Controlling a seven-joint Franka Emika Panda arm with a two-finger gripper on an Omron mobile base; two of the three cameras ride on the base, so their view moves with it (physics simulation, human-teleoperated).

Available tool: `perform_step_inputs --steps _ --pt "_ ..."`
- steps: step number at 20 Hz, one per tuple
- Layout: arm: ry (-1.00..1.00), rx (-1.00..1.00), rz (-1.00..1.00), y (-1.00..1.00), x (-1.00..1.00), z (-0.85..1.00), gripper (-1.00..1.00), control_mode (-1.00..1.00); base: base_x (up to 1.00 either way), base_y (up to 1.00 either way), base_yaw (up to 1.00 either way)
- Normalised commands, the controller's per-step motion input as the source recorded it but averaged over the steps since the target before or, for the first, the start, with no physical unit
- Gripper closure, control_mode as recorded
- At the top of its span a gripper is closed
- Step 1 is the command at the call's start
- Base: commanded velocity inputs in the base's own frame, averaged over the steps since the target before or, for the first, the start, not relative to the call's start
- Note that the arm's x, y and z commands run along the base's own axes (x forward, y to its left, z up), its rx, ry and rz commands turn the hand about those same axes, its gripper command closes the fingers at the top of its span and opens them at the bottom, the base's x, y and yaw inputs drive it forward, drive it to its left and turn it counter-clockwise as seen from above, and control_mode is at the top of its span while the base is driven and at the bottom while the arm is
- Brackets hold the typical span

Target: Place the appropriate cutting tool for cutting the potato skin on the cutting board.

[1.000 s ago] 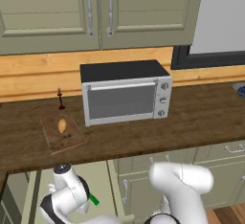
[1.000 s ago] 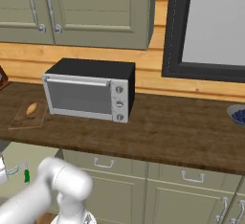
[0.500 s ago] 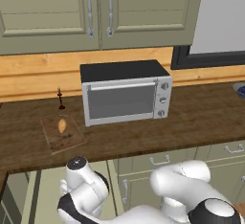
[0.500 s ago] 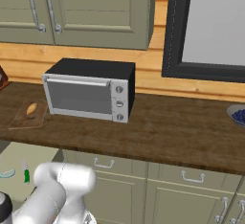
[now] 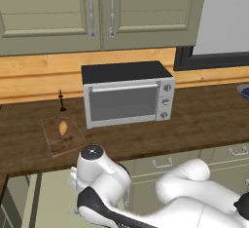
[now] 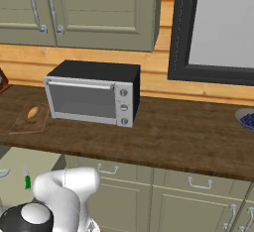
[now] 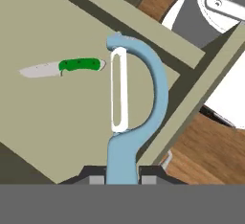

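I see my fingers [image 7: 122,179] pinching the slim handle of the light-blue peeler [image 7: 132,117]. Its looped head sticks out past the fingers, over a flat pale drawer floor [image 7: 57,122]. The green-handled knife [image 7: 62,67] lies flat on that floor, just beside the peeler's head. Up on the countertop [image 5: 194,120], the toaster oven [image 5: 127,93] is my landmark. The brown cutting board [image 5: 63,134] lies just to the left of the toaster oven, near the countertop's front edge. The small potato [image 5: 63,126] sits on the board. The peeler is low down, well apart from the board.
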Motion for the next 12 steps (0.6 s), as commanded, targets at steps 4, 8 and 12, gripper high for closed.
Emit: perform_step_inputs --steps 4,8,12 --pt "0.0 -0.01 -0.17 0.27 0.09 0.86 1.0 -1.0 0.0 0.0 0.0" --pt "0.0 -0.05 -0.16 0.61 0.38 0.69 1.0 -1.0 0.0 0.0 0.0" --pt "0.0 -0.07 -0.16 0.67 0.51 0.57 1.0 -1.0 0.0 0.0 0.0"
